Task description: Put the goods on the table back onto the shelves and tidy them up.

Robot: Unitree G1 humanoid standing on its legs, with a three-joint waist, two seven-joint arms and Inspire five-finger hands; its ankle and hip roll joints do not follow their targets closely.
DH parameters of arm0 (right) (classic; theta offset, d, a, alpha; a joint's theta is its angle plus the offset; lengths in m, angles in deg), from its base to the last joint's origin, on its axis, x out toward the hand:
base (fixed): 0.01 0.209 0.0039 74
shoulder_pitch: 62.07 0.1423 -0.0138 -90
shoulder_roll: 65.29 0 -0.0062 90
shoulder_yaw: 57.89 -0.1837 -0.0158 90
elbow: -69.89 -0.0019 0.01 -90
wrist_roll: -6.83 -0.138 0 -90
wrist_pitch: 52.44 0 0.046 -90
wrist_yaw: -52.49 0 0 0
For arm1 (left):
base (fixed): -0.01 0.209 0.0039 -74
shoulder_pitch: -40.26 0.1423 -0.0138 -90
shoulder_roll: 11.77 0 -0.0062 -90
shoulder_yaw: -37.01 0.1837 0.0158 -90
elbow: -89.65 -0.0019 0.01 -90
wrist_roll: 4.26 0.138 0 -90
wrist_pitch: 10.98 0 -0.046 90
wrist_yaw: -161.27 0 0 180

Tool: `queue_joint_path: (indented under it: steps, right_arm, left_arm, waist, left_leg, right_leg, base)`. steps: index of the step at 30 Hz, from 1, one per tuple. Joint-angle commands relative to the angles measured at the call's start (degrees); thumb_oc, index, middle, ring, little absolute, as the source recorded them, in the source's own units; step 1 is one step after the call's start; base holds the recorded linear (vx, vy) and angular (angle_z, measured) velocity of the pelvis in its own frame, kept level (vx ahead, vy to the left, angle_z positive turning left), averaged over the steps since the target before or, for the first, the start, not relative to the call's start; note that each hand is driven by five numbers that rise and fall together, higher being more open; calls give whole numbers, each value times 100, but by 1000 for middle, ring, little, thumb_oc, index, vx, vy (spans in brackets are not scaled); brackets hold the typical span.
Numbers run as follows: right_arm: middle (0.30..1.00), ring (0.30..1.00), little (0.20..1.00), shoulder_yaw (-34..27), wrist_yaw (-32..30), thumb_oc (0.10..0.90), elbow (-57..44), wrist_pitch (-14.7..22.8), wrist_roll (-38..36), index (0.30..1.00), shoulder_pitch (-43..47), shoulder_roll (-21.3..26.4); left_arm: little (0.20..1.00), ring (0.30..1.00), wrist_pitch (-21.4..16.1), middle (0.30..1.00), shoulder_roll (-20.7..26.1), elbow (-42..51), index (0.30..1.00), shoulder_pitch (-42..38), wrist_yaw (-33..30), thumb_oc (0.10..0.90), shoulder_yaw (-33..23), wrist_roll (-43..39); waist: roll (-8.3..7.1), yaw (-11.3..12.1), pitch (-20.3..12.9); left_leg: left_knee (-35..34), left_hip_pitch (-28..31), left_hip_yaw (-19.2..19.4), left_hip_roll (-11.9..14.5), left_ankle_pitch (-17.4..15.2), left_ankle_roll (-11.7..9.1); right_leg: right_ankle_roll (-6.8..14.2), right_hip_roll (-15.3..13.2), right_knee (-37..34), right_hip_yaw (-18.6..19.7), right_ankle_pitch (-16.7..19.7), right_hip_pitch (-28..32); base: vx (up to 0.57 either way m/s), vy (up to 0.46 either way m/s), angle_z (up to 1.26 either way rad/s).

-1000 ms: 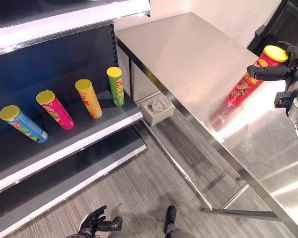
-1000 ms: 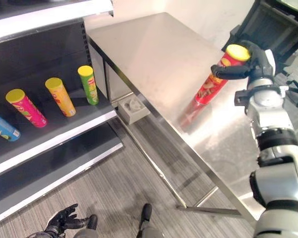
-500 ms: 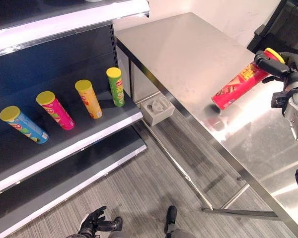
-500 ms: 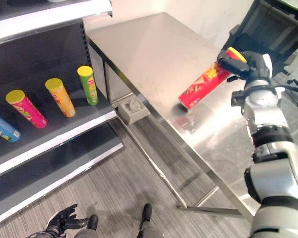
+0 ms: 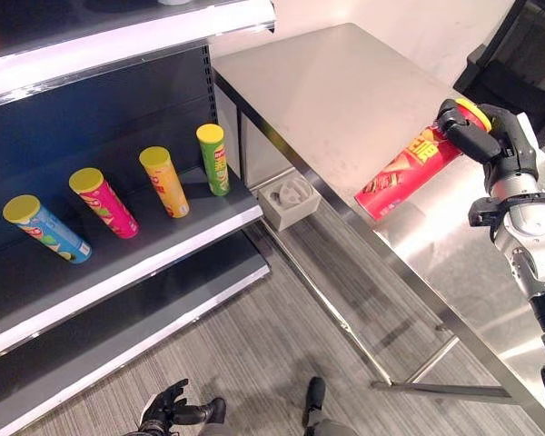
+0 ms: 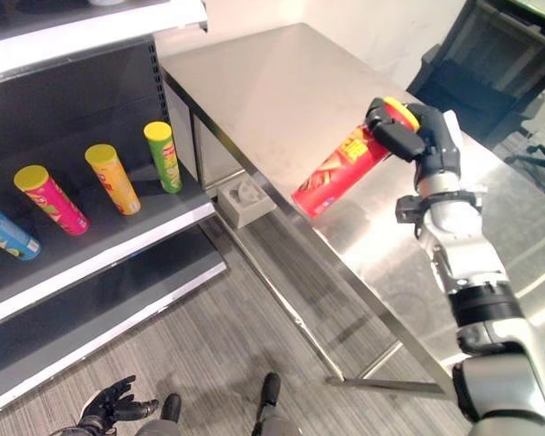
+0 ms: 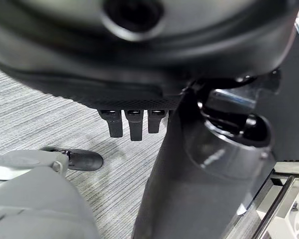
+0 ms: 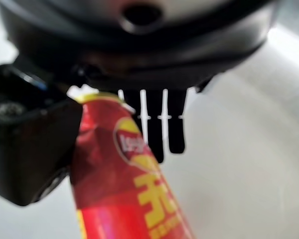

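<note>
Grey striped flooring (image 5: 254, 354) runs under everything I look down on. Largest before me is the steel table (image 5: 345, 100), its bare top stretching away on my right side, with its thin legs and a crossbar (image 5: 440, 389) below the near edge. To my left stands the dark shelf unit (image 5: 100, 263), a white-edged board (image 5: 118, 41) above and a lower board near the floor.

Four tubes stand tilted in a row on the middle shelf, well apart from each other: a blue tube (image 5: 47, 230) farthest left, then a pink tube (image 5: 103, 202), an orange-yellow tube (image 5: 163, 181), and a green tube (image 5: 213, 159) nearest the table. All have yellow lids. Between the shelf's end and the table leg, a small white tray-like block (image 5: 289, 197) sits on the floor, just beside the shelf corner.

My right hand (image 6: 416, 136) is over the table, back from its near edge, with fingers and thumb curled round the lid end of the red tube (image 6: 338, 169). That tube is clear of the tabletop, slanted, its base pointing down toward the shelf side and out past the table's rim. The table edge and the open floor gap lie between it and the shelf.

My left hand (image 5: 168, 411) hangs low near the floor, fingers loosely spread and holding nothing.
</note>
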Motion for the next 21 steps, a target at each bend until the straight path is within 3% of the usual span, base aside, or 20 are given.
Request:
queue_joint_path:
  steps: [1, 3, 6, 8, 9, 10, 11, 12, 14, 16, 21]
  right_arm:
    - [300, 300, 300, -657, -265, 400, -734, 1015, 98, 300, 759, 245]
    - [300, 300, 300, -706, -268, 400, -941, 1072, 155, 300, 689, 201]
    - [300, 300, 300, -922, -245, 400, -1505, 1226, 282, 300, 429, 25]
    - [300, 300, 300, -1190, -219, 400, -2063, 1302, 480, 300, 107, -34]
    - [300, 300, 300, -1220, -221, 400, -2087, 1292, 486, 300, 76, -38]
    - [300, 300, 300, -1616, -230, 400, -2471, 1323, 724, 300, -422, -94]
    - [300, 300, 300, -1628, -230, 400, -2480, 1319, 726, 300, -436, -98]
    - [300, 300, 300, -1756, -274, 400, -2594, 1318, 911, 300, -493, -46]
    - [300, 300, 300, -1805, -283, 400, -2700, 1314, 991, 300, -517, -84]
    - [300, 300, 300, -1803, -322, 400, -2984, 1309, 1425, 300, -537, -45]
    - [300, 300, 300, -1732, -377, 400, -3353, 1305, 1985, 300, -395, 216]
  left_arm:
    - [900, 900, -216, 900, 358, 134, 900, -137, -37, 800, -75, 56]
    - [900, 900, -230, 900, 375, 130, 900, -135, -44, 800, -111, 50]
    - [900, 900, -236, 900, 436, 207, 900, -133, -47, 800, -237, 6]
    - [900, 900, -221, 900, 478, 173, 900, -167, -28, 800, -320, 9]
    - [900, 900, -221, 900, 488, 173, 900, -171, -28, 800, -311, 9]
    - [900, 900, -200, 900, 452, 162, 900, -177, 32, 800, -313, 38]
    - [900, 900, -200, 900, 457, 163, 900, -176, 32, 800, -309, 38]
    - [900, 900, -208, 900, 438, 224, 900, -144, 77, 800, -319, 34]
    - [900, 900, -211, 900, 443, 221, 900, -135, 79, 800, -328, 35]
    - [900, 900, -215, 900, 355, 229, 900, -52, 32, 800, -451, -55]
    - [900, 900, -216, 900, 247, 219, 900, 15, 18, 800, -433, -14]
  waist:
    - [-248, 138, -79]
    - [-253, 159, -57]
    - [-164, 177, 12]
    - [-20, 155, 2]
    - [-32, 169, -13]
    - [-21, 149, -117]
    - [-25, 154, -117]
    - [-145, 218, -201]
    - [-191, 279, -208]
    - [-286, 438, -184]
    - [-192, 551, -50]
  left_leg:
    - [15, -165, 19, -457, -465, 443]
    - [15, -169, 54, -504, -456, 475]
    - [15, -215, 66, -526, -387, 567]
    - [37, -376, -24, -489, -218, 631]
    - [29, -402, -20, -494, -189, 631]
    - [84, -624, -280, -530, 12, 670]
    - [85, -623, -280, -532, 11, 670]
    - [122, -722, -440, -635, 97, 658]
    - [198, -807, -504, -657, 164, 626]
    - [463, -1078, -675, -628, 247, 407]
    - [630, -1534, -1135, -598, 607, 139]
  right_leg:
    - [924, -622, 35, -61, -375, 212]
    - [942, -648, 35, -57, -280, 175]
    - [879, -589, 421, 19, -488, 176]
    - [707, -175, 1294, 489, -1321, 246]
    - [704, -180, 1306, 498, -1307, 208]
    - [572, 401, 1856, 1098, -1879, 362]
    - [572, 399, 1860, 1098, -1882, 361]
    - [348, 571, 1459, 1306, -2049, 691]
    - [256, 597, 1184, 1270, -1994, 843]
    - [88, 724, 671, 1200, -2091, 1109]
    - [-76, 938, 176, 796, -2013, 1332]
  base:
    - [-73, 74, -16]
    - [-104, 60, -13]
    - [-171, 66, -9]
    - [-175, 43, -3]
    - [-153, -56, 7]
    - [-120, -53, 37]
    - [-123, -160, 52]
    - [-47, -103, 61]
    - [-103, -207, 59]
    - [-157, -349, 55]
    - [-184, -197, 71]
